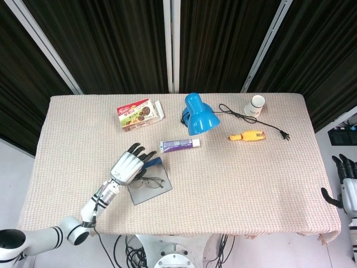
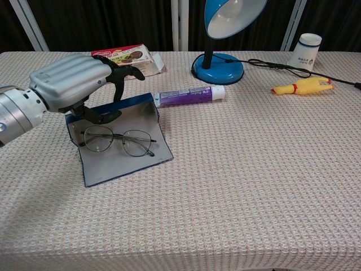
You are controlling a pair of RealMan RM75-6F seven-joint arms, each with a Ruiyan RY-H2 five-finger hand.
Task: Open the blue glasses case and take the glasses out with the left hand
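Note:
The blue glasses case [image 1: 142,195] [image 2: 121,162] lies open on the table's front left, its grey inner flap sloping down toward me. Thin wire-framed glasses [image 1: 149,181] [image 2: 117,141] lie loose on that flap. My left hand [image 1: 127,166] [image 2: 70,82] grips the case by its blue back edge, with its thumb inside and its fingers behind. My right hand [image 1: 347,184] hangs off the table's right edge with fingers extended and nothing in it.
A purple tube [image 1: 179,146] [image 2: 189,96] lies just behind the case. Farther back stand a cookie box [image 1: 139,114] [image 2: 121,57], a blue desk lamp [image 1: 199,114] [image 2: 217,68] with its cord [image 1: 245,117], a paper cup [image 1: 255,104] [image 2: 306,51] and a yellow rubber chicken [image 1: 246,135] [image 2: 299,86].

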